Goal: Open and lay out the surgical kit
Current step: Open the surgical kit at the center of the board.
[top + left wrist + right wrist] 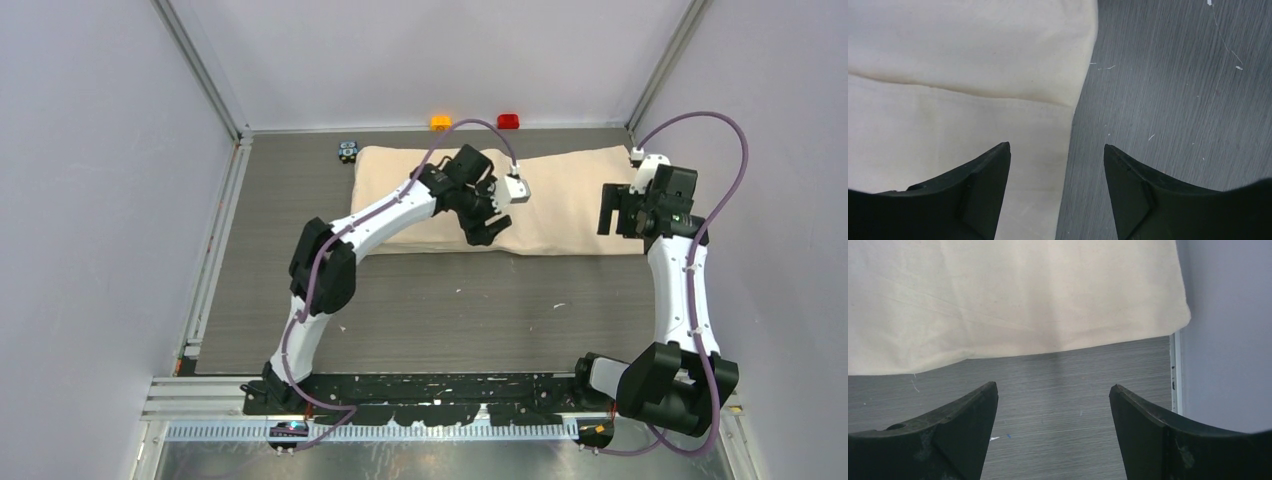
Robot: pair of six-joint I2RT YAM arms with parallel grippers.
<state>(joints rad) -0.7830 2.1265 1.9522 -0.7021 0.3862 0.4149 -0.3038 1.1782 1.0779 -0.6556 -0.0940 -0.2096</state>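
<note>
The beige cloth wrap (560,205) lies closed and folded flat across the upper middle of the top view, on the grey table (450,300). Its left end is near a small black-and-blue block (347,151), and its right end reaches the right gripper (612,212). An orange button (440,122) and a red button (508,121) sit at the table's far edge, above the cloth in the frame.

The left gripper (488,228) hangs over the cloth's lower edge near the centre of the frame. In the left wrist view its jaws (1057,147) stand apart with nothing between them. The cloth (948,75) fills the left half, and its edge runs down between the two fingers.

In the right wrist view the right gripper (1053,386) is also spread wide and holds nothing. It sits over bare table at the bottom of the frame, just below the cloth's (1013,295) edge, with the wall at the right.
</note>
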